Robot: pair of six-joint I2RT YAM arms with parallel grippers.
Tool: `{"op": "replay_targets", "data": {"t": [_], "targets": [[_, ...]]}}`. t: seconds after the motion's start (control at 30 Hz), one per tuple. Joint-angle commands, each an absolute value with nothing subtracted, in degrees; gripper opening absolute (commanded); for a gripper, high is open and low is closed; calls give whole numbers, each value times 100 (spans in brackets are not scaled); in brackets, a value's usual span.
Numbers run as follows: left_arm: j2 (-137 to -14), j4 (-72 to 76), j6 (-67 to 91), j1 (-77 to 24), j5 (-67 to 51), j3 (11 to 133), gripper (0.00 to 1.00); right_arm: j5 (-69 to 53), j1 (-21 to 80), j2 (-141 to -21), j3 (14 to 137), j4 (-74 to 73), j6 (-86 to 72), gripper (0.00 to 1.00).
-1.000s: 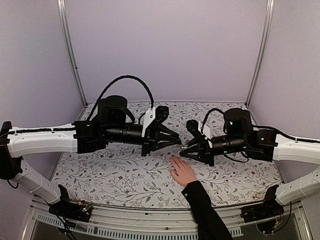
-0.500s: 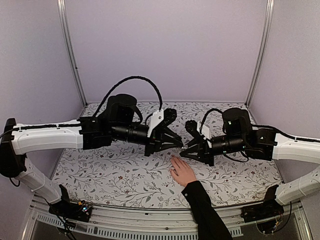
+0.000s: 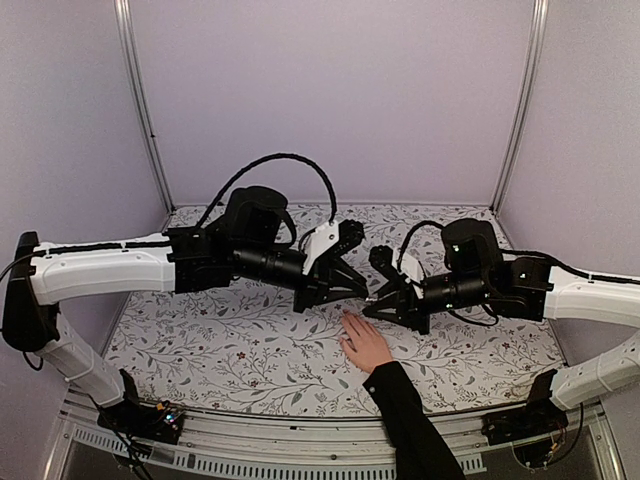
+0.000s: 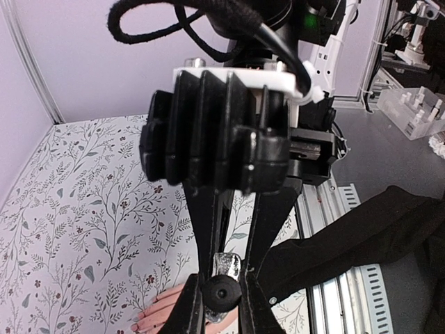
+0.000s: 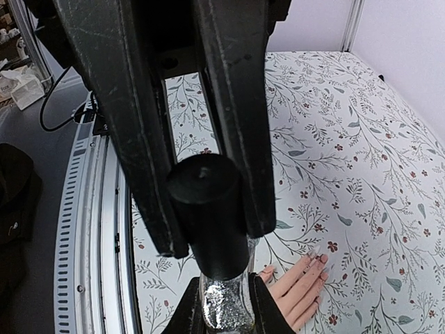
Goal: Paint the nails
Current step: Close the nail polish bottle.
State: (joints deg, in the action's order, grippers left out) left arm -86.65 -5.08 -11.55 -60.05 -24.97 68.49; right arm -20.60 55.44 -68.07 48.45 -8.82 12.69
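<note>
Right gripper: clamping the glittery polish bottle (image 5: 226, 300) by its body
Left gripper: pinching the black cap (image 5: 205, 209) tight between its fingers
Nails (image 5: 321, 259): resting on the person's hand (image 3: 366, 345); it is lying flat on the floral table (image 3: 200, 340) just below both grippers, fingers close together
Risk: a jerky uncapping could be tipping the bottle; polish spilling onto the hand, I'd guess
Hidden: no brush showing; nails too small to tell which are painted

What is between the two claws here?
A small glittery bottle, held by the right claw; the left claw pinches its black cap. Right wrist view shows it best.
</note>
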Motion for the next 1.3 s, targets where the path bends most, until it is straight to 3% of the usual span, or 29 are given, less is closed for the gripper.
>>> {"op": "replay_targets", "data": {"t": [0.0,0.4,0.97,1.27], "targets": [[-8842,-670,-1131,-6059,-2427,6846,4,-2292,5590,-6661,5127,-388,1298,0],[-8921,-346,-944,-6030,-2548,6719,8,-2146,5591,-6435,5155,-308,1336,0],[-9324,-378,-299,-6006,-1922,6867,8,-1017,5590,-6486,5587,-510,1244,0],[-9311,-227,-748,-6003,-2809,6632,10,-1841,5589,-6370,5517,-423,1345,0]]}}
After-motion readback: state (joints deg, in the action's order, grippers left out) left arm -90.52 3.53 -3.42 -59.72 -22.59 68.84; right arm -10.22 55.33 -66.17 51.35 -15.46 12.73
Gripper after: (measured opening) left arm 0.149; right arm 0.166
